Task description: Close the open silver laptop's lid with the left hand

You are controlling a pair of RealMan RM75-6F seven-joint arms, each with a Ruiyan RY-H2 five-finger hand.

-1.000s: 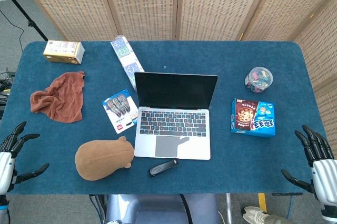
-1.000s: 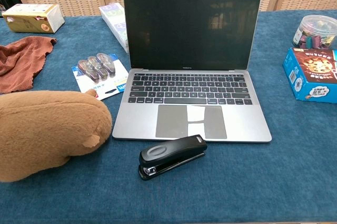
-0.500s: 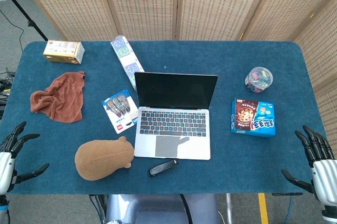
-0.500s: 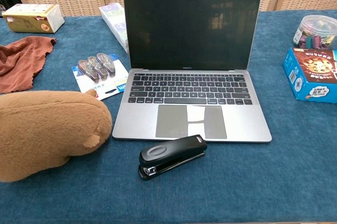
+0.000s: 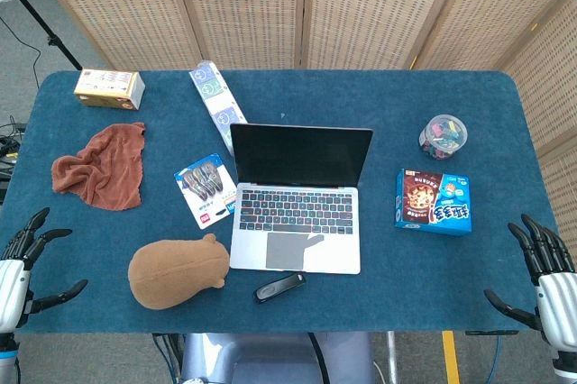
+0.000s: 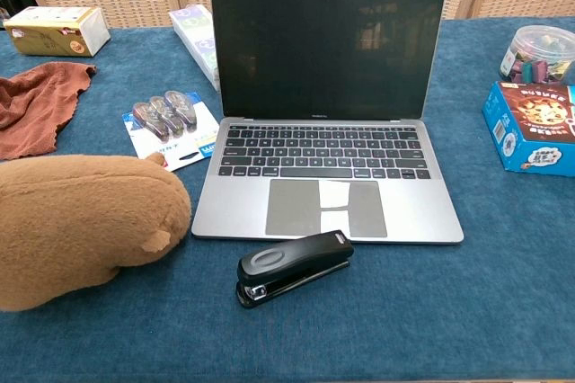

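Fingers spread and empty on both the left hand [image 5: 20, 269] and the right hand [image 5: 541, 278], well clear of the open silver laptop [image 5: 297, 199] at mid-table — the left should probably reach behind the dark upright lid [image 6: 329, 41] and press its top edge down evenly.

Plush toy [image 6: 76, 226] cut by chest view's left edge; both hands outside chest view

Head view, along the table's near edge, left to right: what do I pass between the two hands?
Left hand → brown plush toy → black stapler → right hand.
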